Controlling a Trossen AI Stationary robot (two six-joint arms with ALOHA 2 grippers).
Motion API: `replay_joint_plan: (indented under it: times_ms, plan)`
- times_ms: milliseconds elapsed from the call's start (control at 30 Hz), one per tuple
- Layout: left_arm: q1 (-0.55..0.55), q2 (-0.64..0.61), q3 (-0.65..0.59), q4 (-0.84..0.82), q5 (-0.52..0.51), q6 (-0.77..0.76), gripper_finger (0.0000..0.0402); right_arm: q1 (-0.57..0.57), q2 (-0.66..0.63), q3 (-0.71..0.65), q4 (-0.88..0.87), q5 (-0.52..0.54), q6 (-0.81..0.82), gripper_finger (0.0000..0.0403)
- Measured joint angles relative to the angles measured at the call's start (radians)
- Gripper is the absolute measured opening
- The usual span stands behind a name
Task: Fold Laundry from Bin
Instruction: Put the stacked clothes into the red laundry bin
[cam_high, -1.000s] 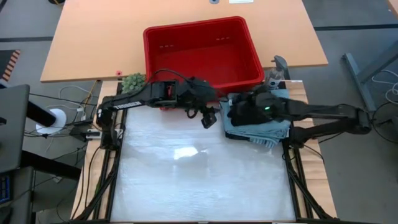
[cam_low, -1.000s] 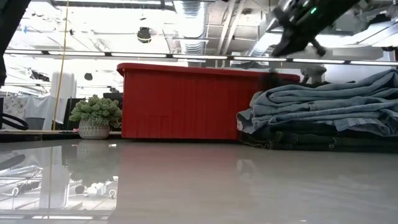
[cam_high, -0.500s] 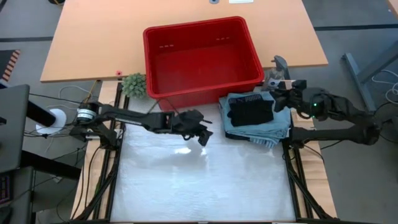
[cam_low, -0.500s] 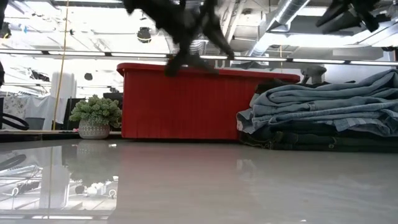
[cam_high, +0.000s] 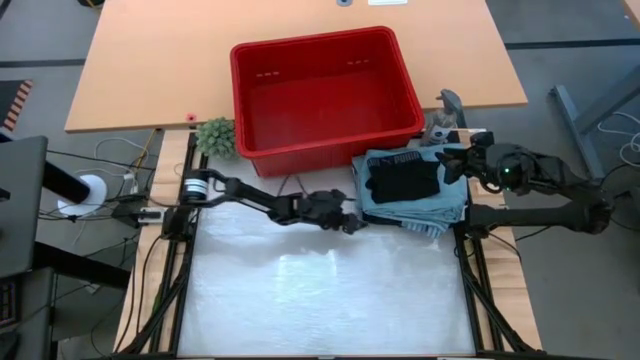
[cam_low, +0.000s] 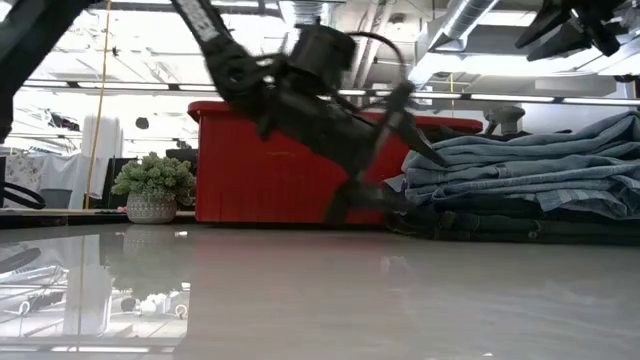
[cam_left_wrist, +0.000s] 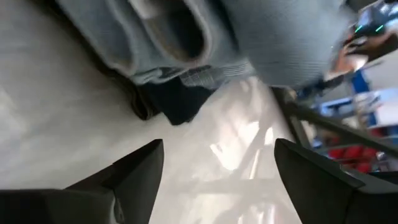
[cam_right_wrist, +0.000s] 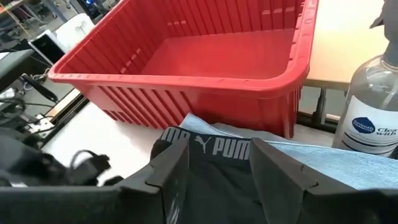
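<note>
Laundry (cam_high: 415, 188) sits stacked at two o'clock of the table (cam_high: 320, 290), just in front of the bin's (cam_high: 322, 90) right corner. Left gripper (cam_high: 352, 222), fingers spread and holding nothing, is low at the stack's nine o'clock edge. Right gripper (cam_high: 452, 165), released, hovers at the stack's three o'clock side.

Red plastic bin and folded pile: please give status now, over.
Left hand open, low at the pile's edge. Right hand open, beside the stack. Red slotted plastic bin empty; folded denim and black laundry stacked beside it. Nothing in the way.
</note>
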Motion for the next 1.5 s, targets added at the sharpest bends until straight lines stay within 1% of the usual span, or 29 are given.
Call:
replay_joint_plan:
  times_ms: [67, 133, 233, 333, 433, 567, 633, 700, 767, 867, 900, 933, 1067, 1167, 1233, 1300, 1500]
  plan:
    - [0.003, 0.048, 0.081, -0.071, 0.004, 0.039, 0.0295, 0.000, 0.000, 0.000, 0.000, -0.008, 0.011, 0.0196]
    - [0.006, 0.087, 0.167, -0.195, 0.008, 0.086, 0.0295, 0.001, 0.000, 0.000, 0.001, -0.011, 0.024, 0.0196]
    - [0.005, 0.140, 0.276, -0.347, -0.031, 0.106, 0.0296, 0.001, 0.000, 0.000, 0.011, -0.020, 0.025, 0.0196]
    - [0.002, 0.178, 0.357, -0.368, -0.090, 0.105, 0.0296, 0.001, 0.000, 0.000, 0.024, -0.036, 0.027, 0.0196]
    - [0.002, 0.213, 0.411, -0.385, -0.129, 0.088, 0.0296, 0.001, 0.000, 0.000, 0.037, -0.038, 0.027, 0.0196]
    - [0.002, 0.242, 0.454, -0.390, -0.143, 0.024, 0.0291, 0.001, 0.000, 0.000, 0.036, -0.052, 0.027, 0.0196]
    - [0.001, 0.243, 0.459, -0.432, -0.159, -0.033, 0.0270, 0.001, 0.000, 0.000, 0.035, -0.058, 0.027, 0.0194]
    - [-0.006, 0.242, 0.461, -0.502, -0.190, -0.064, 0.0228, 0.001, 0.000, 0.000, 0.034, -0.060, 0.027, 0.0191]
    - [-0.006, 0.241, 0.462, -0.535, -0.187, -0.059, 0.0167, 0.001, 0.000, 0.000, 0.034, -0.062, 0.027, 0.0188]
    - [-0.006, 0.241, 0.462, -0.537, -0.177, -0.061, 0.0057, 0.001, 0.000, 0.000, 0.034, -0.063, 0.027, 0.0182]
    - [-0.006, 0.241, 0.461, -0.531, -0.183, -0.066, 0.0031, 0.001, 0.000, 0.000, 0.034, -0.063, 0.027, 0.0180]
    - [-0.006, 0.241, 0.460, -0.524, -0.189, -0.068, 0.0020, 0.001, 0.000, 0.000, 0.034, -0.063, 0.027, 0.0178]
    - [-0.002, 0.240, 0.460, -0.539, -0.159, -0.059, 0.0007, 0.001, 0.000, 0.000, 0.034, -0.063, 0.025, 0.0171]
    - [-0.009, 0.225, 0.461, -0.623, -0.133, -0.038, 0.0005, 0.001, 0.000, 0.000, 0.020, -0.062, 0.024, 0.0168]
    - [-0.023, 0.210, 0.461, -0.676, -0.141, -0.019, 0.0004, 0.001, 0.000, 0.000, -0.009, -0.059, 0.031, 0.0166]
    - [-0.045, 0.196, 0.456, -0.735, -0.161, -0.002, 0.0003, -0.002, 0.001, 0.000, -0.055, -0.058, 0.074, 0.0166]
    - [-0.103, 0.129, 0.452, -0.941, -0.206, 0.068, 0.0002, -0.003, 0.008, 0.000, -0.239, -0.055, 0.274, 0.0165]
